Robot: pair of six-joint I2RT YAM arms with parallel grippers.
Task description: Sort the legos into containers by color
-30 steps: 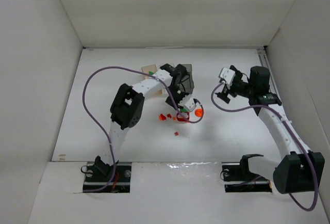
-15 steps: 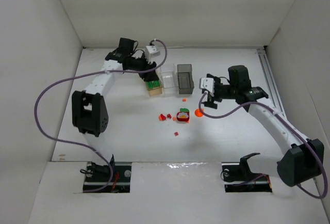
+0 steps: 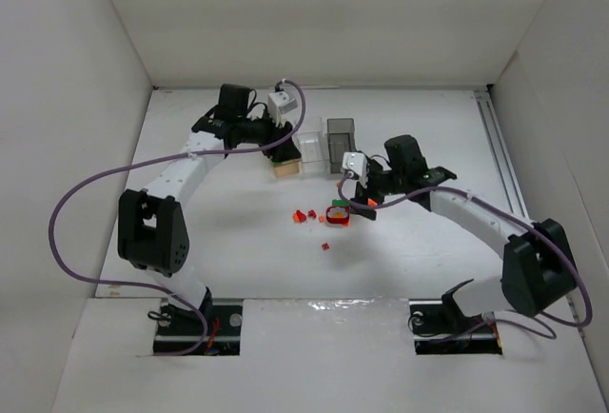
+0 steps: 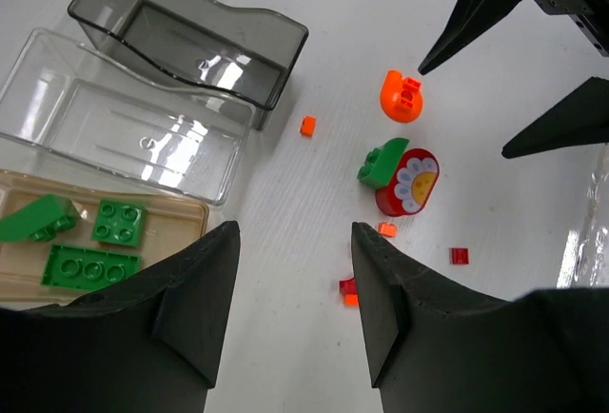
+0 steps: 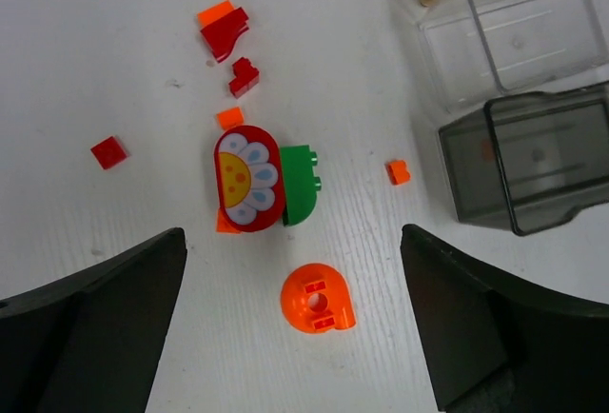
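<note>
The tan-orange bin [image 4: 143, 213] holds three green bricks [image 4: 119, 221]. The clear bin [image 4: 57, 80] and the smoky grey bin [image 4: 271, 51] beside it look empty. My left gripper [image 4: 295, 232] is open and empty, above the table just beside the tan bin [image 3: 285, 167]. My right gripper [image 5: 293, 237] is open, its fingers either side of the round orange piece [image 5: 317, 299] and not touching it. Next to it lie a red flower-printed piece [image 5: 249, 177] and a green brick [image 5: 300, 185]. Small red and orange bricks [image 5: 225, 34] lie scattered nearby.
The three bins stand in a row at mid table [image 3: 341, 142]. A tiny orange brick [image 5: 399, 172] lies near the grey bin [image 5: 533, 161]. A red tile [image 5: 108, 152] lies apart from the pile. White walls enclose the table on three sides.
My left arm swung from the pile back to the tan bin, then shifted a little. My right gripper moved left and down over the round orange piece.
</note>
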